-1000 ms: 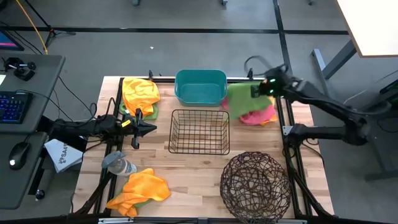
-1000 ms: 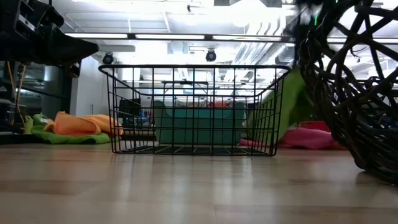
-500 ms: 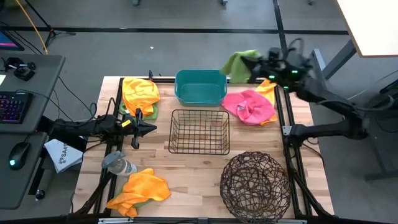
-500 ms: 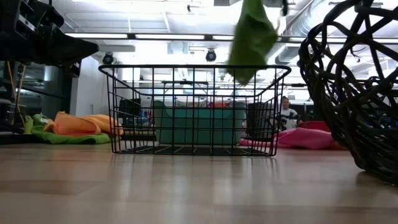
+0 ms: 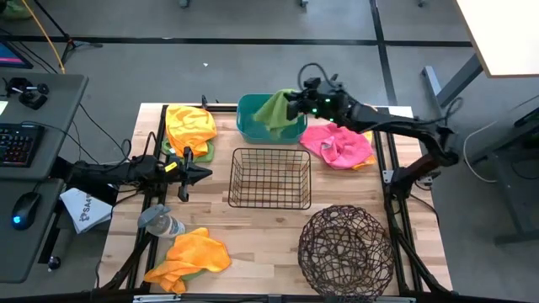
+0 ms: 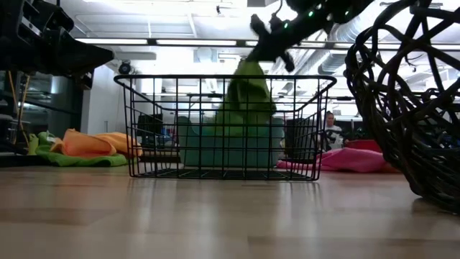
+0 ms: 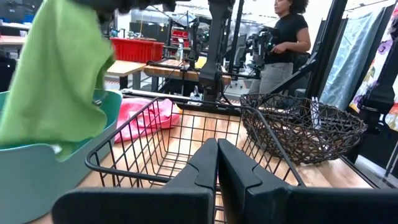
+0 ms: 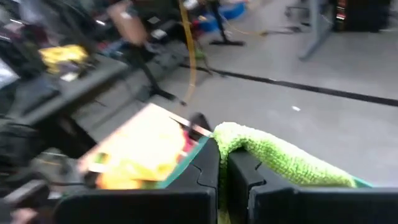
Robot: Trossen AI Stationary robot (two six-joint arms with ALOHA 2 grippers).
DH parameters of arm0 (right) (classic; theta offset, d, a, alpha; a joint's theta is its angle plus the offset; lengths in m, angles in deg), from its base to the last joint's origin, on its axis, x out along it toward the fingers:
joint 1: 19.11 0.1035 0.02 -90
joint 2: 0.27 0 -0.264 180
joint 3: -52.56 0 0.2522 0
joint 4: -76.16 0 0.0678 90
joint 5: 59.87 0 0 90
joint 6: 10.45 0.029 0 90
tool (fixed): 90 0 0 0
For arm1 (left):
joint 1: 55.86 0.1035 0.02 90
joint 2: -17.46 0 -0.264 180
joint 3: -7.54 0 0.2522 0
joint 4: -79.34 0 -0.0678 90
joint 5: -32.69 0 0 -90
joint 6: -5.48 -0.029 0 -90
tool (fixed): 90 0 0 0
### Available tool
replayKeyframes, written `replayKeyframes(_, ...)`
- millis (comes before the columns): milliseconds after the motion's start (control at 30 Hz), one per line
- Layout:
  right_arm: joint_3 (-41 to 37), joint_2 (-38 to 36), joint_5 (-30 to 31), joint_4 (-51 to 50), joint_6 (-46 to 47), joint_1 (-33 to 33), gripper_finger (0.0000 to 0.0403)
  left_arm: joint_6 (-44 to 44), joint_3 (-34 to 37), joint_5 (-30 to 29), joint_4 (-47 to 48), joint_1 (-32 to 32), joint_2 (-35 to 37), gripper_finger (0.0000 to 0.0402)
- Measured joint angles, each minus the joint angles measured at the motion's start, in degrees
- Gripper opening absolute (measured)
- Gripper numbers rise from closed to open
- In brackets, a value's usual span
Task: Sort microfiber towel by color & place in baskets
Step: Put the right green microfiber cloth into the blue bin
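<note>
One green towel (image 5: pixel 274 109) over teal tub (image 5: pixel 253 126)

Green towel (image 6: pixel 248 101) dangling from right claw (image 6: pixel 260 44) behind black wire basket (image 6: pixel 223 126).

Keyboard (image 5: pixel 18 145), mouse (image 5: pixel 26 204) on side desk (image 5: pixel 50 93); person (image 7: pixel 281 43) behind.

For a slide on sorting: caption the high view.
Right gripper holds a green microfiber towel over the teal rectangular plastic tub; left gripper waits beside the black square wire-grid basket.
</note>
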Motion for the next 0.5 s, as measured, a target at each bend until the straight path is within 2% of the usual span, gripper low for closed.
replayKeyframes(133, 0.0, 4.06, 2.12, 0.07, -0.48, 0.18, 0.0, 0.0, 0.0, 0.0, 0.02, -0.01, 0.01, 0.0)
replayKeyframes(333, 0.0, 7.57, -0.03, -3.13, 3.8, 0.19, 0.0003, 0.0, 0.0, -0.02, 0.01, 0.01, 0.0, 0.0)
replayKeyframes(433, -0.02, 8.28, -1.2, -5.8, 4.1, -0.34, 0.0029, 0.0, 0.0, -0.02, 0.01, -0.01, 0.0, 0.0)
replayKeyframes(500, -0.02, 8.44, -3.62, -6.18, 5.15, -0.83, 0.0064, 0.0, 0.0, 0.0, 0.0, 0.01, 0.01, 0.0)
